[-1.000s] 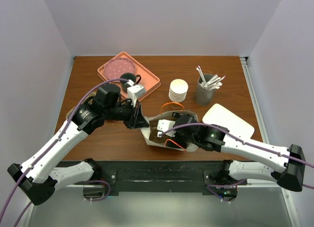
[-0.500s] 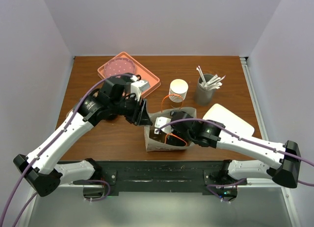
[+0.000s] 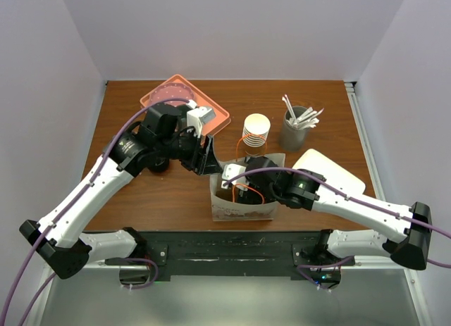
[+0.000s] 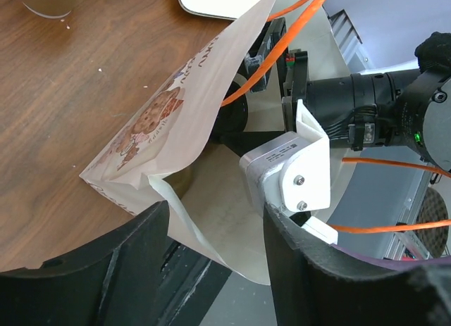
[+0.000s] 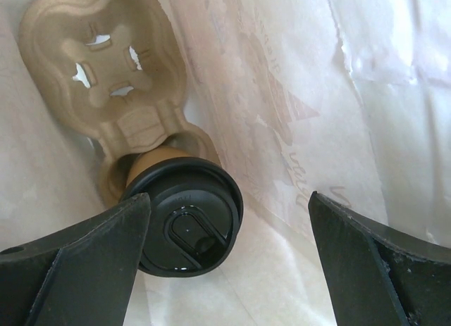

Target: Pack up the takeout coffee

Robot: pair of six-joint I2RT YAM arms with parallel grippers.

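A white paper bag [image 3: 243, 208] with orange handles stands upright near the table's front edge. In the right wrist view the takeout coffee [image 5: 184, 224], a kraft-brown cup with a black sip lid, sits in a moulded pulp carrier [image 5: 106, 65] on the bag's bottom. My right gripper [image 3: 236, 184] reaches into the bag from above. It hangs wide open [image 5: 229, 199] over the cup without touching it. My left gripper [image 3: 209, 159] is at the bag's top left corner. Its jaws [image 4: 215, 224] are apart, with the bag's rim [image 4: 176, 206] loose between them.
A pink tray [image 3: 215, 118] holding a pink plate [image 3: 168, 95] lies at the back left. A stack of white paper cups [image 3: 256, 131] and a grey holder of stirrers [image 3: 294, 129] stand behind the bag. A white plate [image 3: 331, 172] lies to its right.
The bag went from lying slumped to standing upright. My left gripper moved back slightly, then opened off the bag's rim. The right gripper stayed open inside the bag.
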